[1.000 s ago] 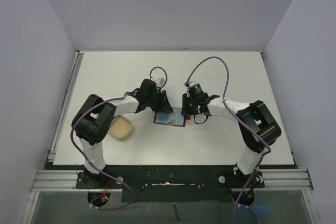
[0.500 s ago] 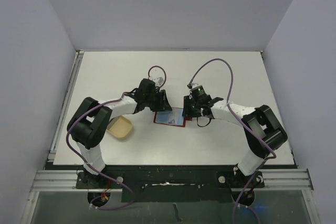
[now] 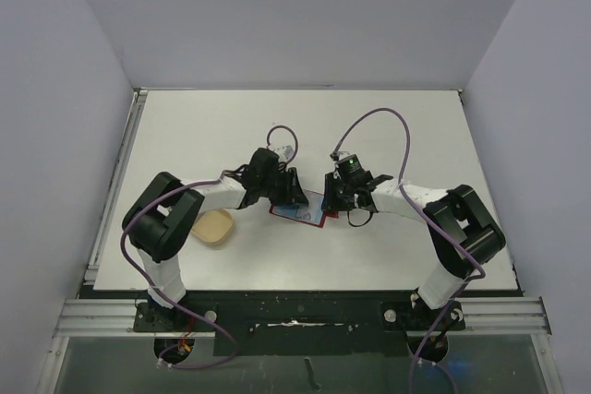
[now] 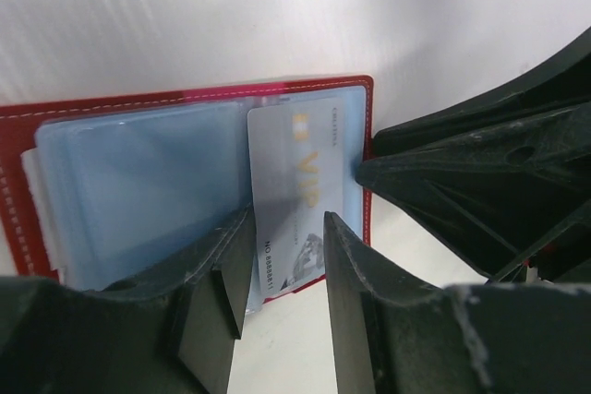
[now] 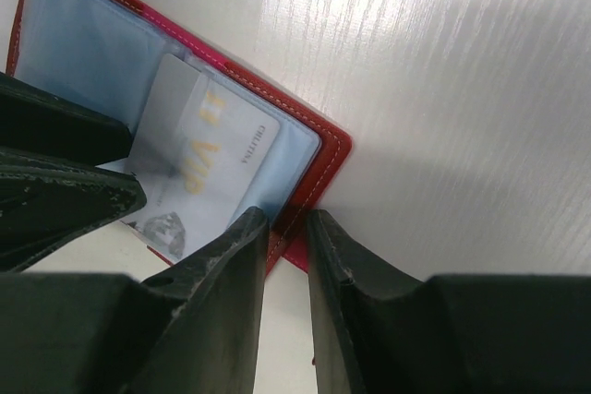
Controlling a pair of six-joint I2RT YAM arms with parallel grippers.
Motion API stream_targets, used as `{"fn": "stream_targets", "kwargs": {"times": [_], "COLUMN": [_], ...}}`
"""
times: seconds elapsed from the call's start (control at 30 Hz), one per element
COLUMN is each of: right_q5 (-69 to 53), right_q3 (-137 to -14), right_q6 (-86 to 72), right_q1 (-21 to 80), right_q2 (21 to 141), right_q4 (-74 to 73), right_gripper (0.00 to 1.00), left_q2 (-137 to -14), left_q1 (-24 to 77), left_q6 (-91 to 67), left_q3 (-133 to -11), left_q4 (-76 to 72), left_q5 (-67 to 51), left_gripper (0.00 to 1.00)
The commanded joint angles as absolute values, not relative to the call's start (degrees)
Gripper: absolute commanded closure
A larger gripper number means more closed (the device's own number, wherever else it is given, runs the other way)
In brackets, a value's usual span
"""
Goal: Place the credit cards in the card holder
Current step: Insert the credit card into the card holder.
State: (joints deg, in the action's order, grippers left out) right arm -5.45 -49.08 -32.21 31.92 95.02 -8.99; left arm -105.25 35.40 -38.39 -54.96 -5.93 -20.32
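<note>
The left hand has its two fingers standing apart, with the near end of a credit card lying between them. I cannot tell whether they clamp the card's edges or only straddle it from above. The card, pale grey with gold lettering, lies lengthwise on the right-hand half of the open card holder. Its far end seems to be under a clear blue sleeve, and its near corner overhangs the red border.

The right hand comes in from the opposite side. Its fingers are close together and appear clenched on the holder's red border partway along its right-hand short side, steadying it on the white worktop. The two hands nearly touch. A tan dish sits well apart, beside the left arm. No other cards can be made out.

The insertion looks partly done, and the risks are plain:
- A push that is slightly skewed would jam a card corner against the sleeve's seam and bow the card.
- A push that is too flat could send the card over the sleeve rather than into it.
- If the right hand's hold on the thin border slips, the whole holder will slide with the card.
- Because the fingers are so close, one hand may knock the other.
</note>
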Motion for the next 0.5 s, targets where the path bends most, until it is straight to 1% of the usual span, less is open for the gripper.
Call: {"fn": "stream_targets", "kwargs": {"times": [0.0, 0.23, 0.47], "right_q5": [-6.2, -5.9, -4.0], "right_q3": [-48.6, -49.0, -49.7], "right_q6": [-32.8, -31.5, -28.5], "right_q1": [32.3, 32.2, 31.5], "right_q2": [95.6, 96.4, 95.7], "right_q4": [-6.4, -5.7, -6.7], "right_gripper": [0.75, 0.76, 0.74], "left_q2": [-106.7, -107.4, -106.5], "left_q1": [36.8, 37.4, 37.4], "left_q6": [-40.2, -40.6, -41.8], "left_q3": [-54.9, -55.1, -53.9], "left_q4": [-11.5, -15.5, -19.3], "left_q5": [-22.2, -23.4, -24.8], "left_gripper": [0.67, 0.68, 0.67]}}
